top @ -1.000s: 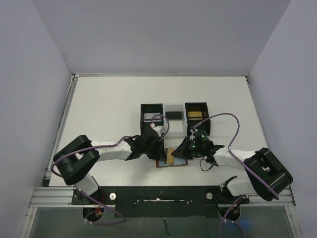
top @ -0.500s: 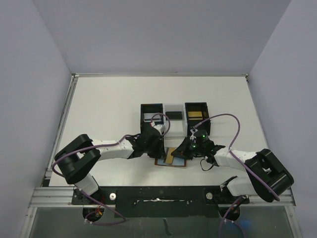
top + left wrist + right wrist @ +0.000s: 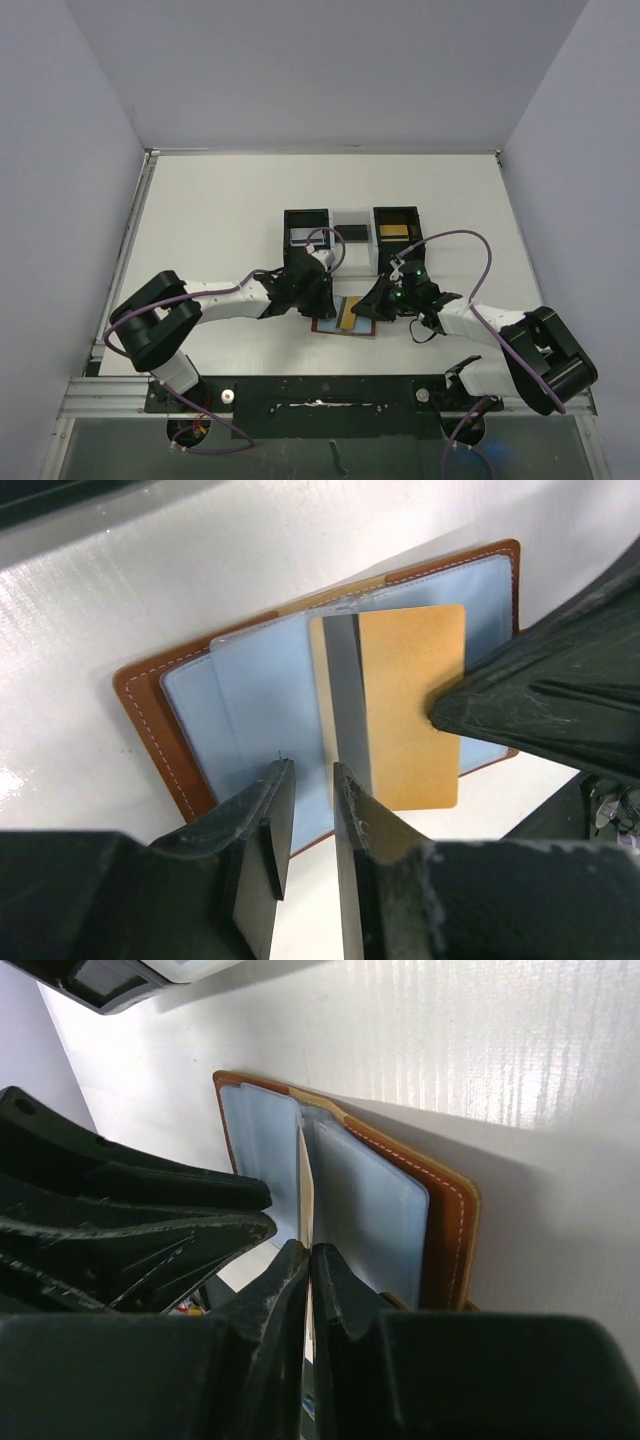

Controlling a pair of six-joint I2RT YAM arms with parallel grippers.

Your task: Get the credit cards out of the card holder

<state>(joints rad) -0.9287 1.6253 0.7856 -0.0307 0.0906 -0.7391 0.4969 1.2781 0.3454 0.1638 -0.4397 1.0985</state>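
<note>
The card holder (image 3: 325, 325) lies open on the white table, brown leather outside and blue-grey pockets inside (image 3: 250, 710). A gold credit card with a grey stripe (image 3: 410, 710) sticks partway out of its middle pocket. My right gripper (image 3: 309, 1250) is shut on that card's edge, and the card (image 3: 303, 1180) shows edge-on between its fingers. My left gripper (image 3: 311, 770) hovers over the holder's near blue pocket. Its jaws stand a narrow gap apart with nothing between them. In the top view both grippers (image 3: 320, 297) (image 3: 368, 310) meet over the holder.
A black-and-white three-compartment tray (image 3: 372, 252) stands just behind the holder, with a card in each compartment: a pale one (image 3: 305, 237), a black one (image 3: 352, 232) and a gold one (image 3: 395, 232). Grey walls enclose the table on three sides.
My right gripper has shifted slightly right with the gold card, drawing it a little further out. The left gripper has barely moved.
</note>
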